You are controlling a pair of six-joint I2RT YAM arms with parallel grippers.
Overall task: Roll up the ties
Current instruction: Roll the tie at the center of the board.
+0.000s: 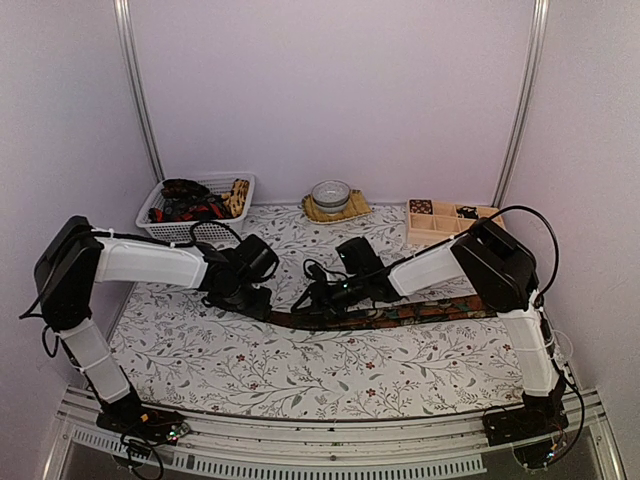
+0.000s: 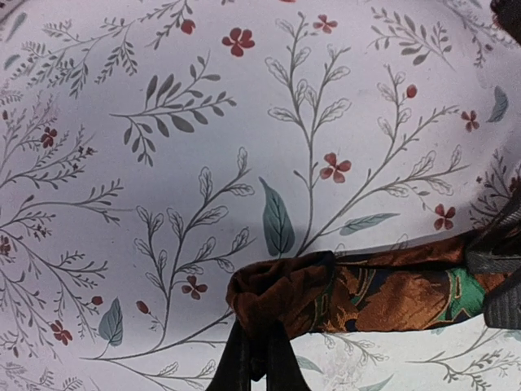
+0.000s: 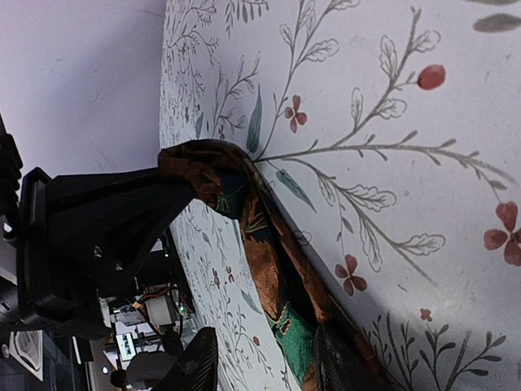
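A dark tie (image 1: pixel 400 312) patterned in brown, orange and green is being laid out flat along the flowered tablecloth (image 1: pixel 230 365), running from the middle of the table towards its right side. The tie's left end is being pinched by the left gripper (image 1: pixel 262 300). In the left wrist view its two dark fingers (image 2: pixel 236 366) are being pressed together on a bunched, folded-over lump of fabric (image 2: pixel 277 297), with the rest of the band leading off to the right. Just beside it, a little further along the band, the right gripper (image 1: pixel 315 297) is being held low over the tie. In the right wrist view its fingers (image 3: pixel 195 366) are being kept apart, with the band passing between them. One finger is standing clear of the cloth, and whether the other is touching it cannot be told. The same view shows the left gripper (image 3: pixel 106 236) clamped on the raised end of the tie (image 3: pixel 269 261). At the back left, further ties (image 1: pixel 190 205) are being kept in a white basket (image 1: pixel 245 182). A bowl (image 1: pixel 330 193) on a yellow mat is being kept at the back centre, and a wooden compartment box (image 1: pixel 440 222) at the back right.
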